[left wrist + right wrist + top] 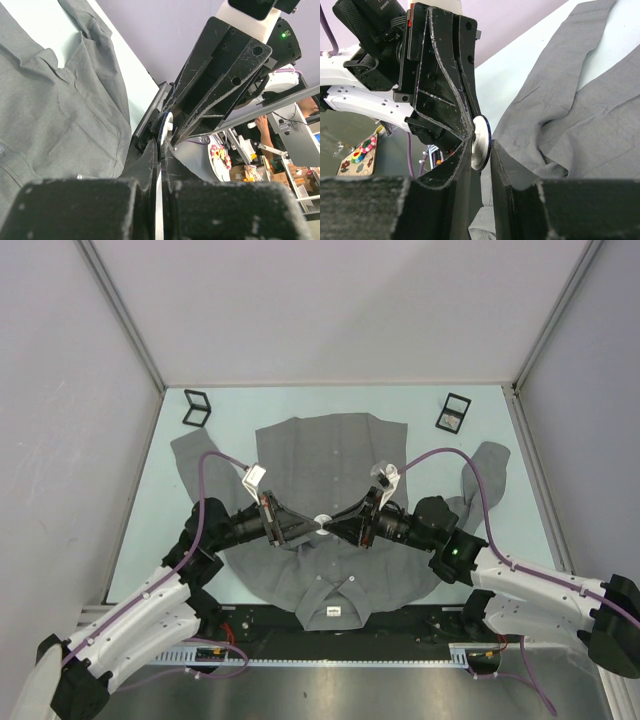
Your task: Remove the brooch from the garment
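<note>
From above, the shirt (330, 450) lies flat across the tabletop (165, 490), collar toward the near edge. The left gripper (311, 525) and right gripper (336, 524) meet tip to tip over its middle, at the brooch (322, 522), a small white disc. Two small black frames (197, 407) (454, 412) sit near the far corners. In the left wrist view, the left fingers (150, 165) are pressed together and appear to pinch the disc's edge (168, 129), probably steadying it for the other arm. In the right wrist view, the disc (480, 143) stands on edge between the right fingers (512, 172). They are a narrow gap apart and appear to hold it. Whether cloth is still attached I cannot tell.
</note>
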You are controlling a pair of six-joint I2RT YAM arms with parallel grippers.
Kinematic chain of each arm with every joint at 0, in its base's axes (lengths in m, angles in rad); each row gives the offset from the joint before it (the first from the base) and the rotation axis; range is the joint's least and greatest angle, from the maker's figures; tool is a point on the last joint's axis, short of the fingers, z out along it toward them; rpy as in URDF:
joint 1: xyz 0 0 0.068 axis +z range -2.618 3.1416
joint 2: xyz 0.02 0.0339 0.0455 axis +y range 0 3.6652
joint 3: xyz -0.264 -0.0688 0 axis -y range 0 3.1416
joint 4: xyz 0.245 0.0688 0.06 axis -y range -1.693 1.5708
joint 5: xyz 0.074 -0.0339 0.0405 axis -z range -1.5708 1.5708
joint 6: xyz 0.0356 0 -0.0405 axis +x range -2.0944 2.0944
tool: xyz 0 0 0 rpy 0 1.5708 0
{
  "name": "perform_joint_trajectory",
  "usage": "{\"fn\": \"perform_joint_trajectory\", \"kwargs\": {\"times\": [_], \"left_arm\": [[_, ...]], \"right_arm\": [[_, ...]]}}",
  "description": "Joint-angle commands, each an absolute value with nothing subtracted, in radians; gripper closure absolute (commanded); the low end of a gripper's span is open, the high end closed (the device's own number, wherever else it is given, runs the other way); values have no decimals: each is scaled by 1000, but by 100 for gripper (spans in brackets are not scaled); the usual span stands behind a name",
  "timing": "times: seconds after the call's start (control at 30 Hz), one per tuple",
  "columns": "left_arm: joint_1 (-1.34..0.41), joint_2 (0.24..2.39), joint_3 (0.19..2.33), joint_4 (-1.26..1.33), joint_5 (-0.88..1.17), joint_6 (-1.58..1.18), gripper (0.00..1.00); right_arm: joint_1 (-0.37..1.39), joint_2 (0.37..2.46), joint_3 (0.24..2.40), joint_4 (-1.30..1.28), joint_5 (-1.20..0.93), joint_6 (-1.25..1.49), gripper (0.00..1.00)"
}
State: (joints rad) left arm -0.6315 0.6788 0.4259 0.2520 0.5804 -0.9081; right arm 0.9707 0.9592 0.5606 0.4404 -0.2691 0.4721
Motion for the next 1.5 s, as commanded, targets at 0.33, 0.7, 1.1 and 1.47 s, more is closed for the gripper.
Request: {"fn": "perform_joint_trajectory", "kwargs": {"times": [0.33, 0.7, 1.1, 1.47], "left_arm": [[-627, 676, 469, 241, 601, -864, 100], [-627, 673, 483, 229, 611, -853, 100], [-627, 667, 511, 198, 618, -819, 100], [-627, 664, 525, 166, 632, -772, 99]], "right_arm": [[960, 989, 568, 495, -321, 494, 77], [960, 1009, 569, 506, -334, 503, 76], [963, 1022, 580, 479, -319, 511, 74], [965, 1037, 581, 506, -357, 528, 81]]}}
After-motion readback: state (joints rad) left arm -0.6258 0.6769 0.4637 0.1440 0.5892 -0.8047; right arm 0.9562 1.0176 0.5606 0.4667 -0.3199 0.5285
